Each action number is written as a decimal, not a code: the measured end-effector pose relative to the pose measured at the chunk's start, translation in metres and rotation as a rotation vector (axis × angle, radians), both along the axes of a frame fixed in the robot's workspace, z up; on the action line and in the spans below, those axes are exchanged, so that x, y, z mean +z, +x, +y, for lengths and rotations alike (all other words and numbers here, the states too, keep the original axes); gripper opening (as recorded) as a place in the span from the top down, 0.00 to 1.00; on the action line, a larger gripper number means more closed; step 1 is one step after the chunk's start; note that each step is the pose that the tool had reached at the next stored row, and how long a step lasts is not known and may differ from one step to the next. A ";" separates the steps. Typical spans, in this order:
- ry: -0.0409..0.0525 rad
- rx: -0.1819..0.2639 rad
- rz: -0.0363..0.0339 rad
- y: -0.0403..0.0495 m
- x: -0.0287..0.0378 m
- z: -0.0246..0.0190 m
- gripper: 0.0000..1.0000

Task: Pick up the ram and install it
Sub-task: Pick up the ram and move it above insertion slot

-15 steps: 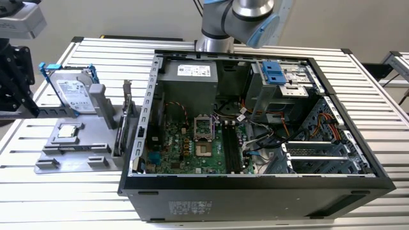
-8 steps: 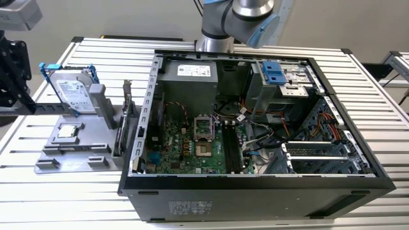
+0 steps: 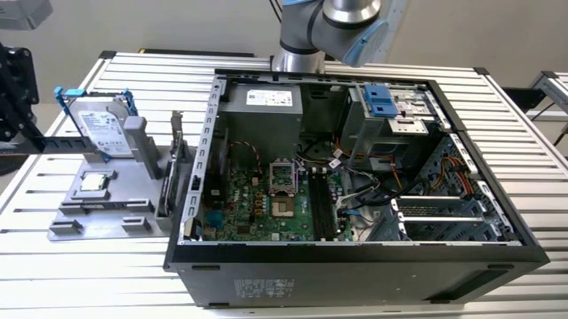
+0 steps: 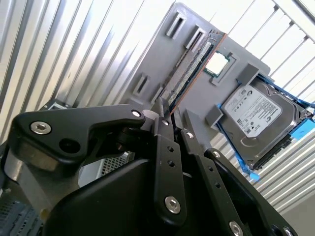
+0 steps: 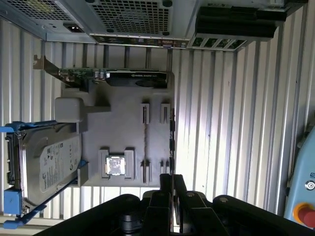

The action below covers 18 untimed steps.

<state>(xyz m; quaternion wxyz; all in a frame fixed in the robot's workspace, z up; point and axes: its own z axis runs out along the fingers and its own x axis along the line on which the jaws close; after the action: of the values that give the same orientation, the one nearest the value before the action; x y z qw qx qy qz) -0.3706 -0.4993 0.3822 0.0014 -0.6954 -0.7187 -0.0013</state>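
exterior view: a grey holder plate (image 3: pixel 100 212) is lying on a slatted metal table (image 3: pixel 53 279), with its one long edge just beside an open computer case (image 3: pixel 355 279). bare slats are running free past the plate's other edges. a hard drive (image 3: pixel 96 126) in a blue frame is leaning at the plate's far end, a processor chip (image 3: pixel 96 183) is sitting mid-plate, and an upright graphics card (image 3: pixel 175 156) is standing along the edge nearest the case. the arm (image 3: pixel 324 26) is rising behind the case, against a pale wall.

second wrist view: the ram (image 4: pixel 192 64) is held in the gripper above the plate (image 4: pixel 162 54), just beside the processor chip (image 4: pixel 216 64) and apart from the hard drive (image 4: pixel 258 118). the gripper (image 4: pixel 173 110) is hanging at the ram's nearer end, its fingers (image 4: pixel 165 142) drawn narrow and holding it.

first wrist view: the gripper (image 5: pixel 172 177) is hovering at the plate's (image 5: pixel 123 123) edge farthest from the case (image 5: pixel 133 19). the ram (image 5: pixel 145 142) is showing as a thin line, roughly in line with the fingers. open slats (image 5: pixel 231 123) are lying beside the plate.
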 end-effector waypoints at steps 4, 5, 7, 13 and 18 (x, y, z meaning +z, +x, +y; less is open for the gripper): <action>0.0000 0.000 0.0000 0.0000 0.0031 0.0000 1.00; 0.0000 0.000 0.0000 0.0000 0.0037 0.0000 1.00; -0.0001 0.000 0.0001 0.0000 0.0049 0.0000 1.00; 0.0000 0.000 0.0000 0.0000 0.0065 0.0000 1.00; -0.0001 0.000 0.0001 0.0033 0.0067 0.0000 1.00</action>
<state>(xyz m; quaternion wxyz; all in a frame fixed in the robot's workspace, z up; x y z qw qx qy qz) -0.3673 -0.4993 0.3889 0.0014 -0.6954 -0.7187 -0.0012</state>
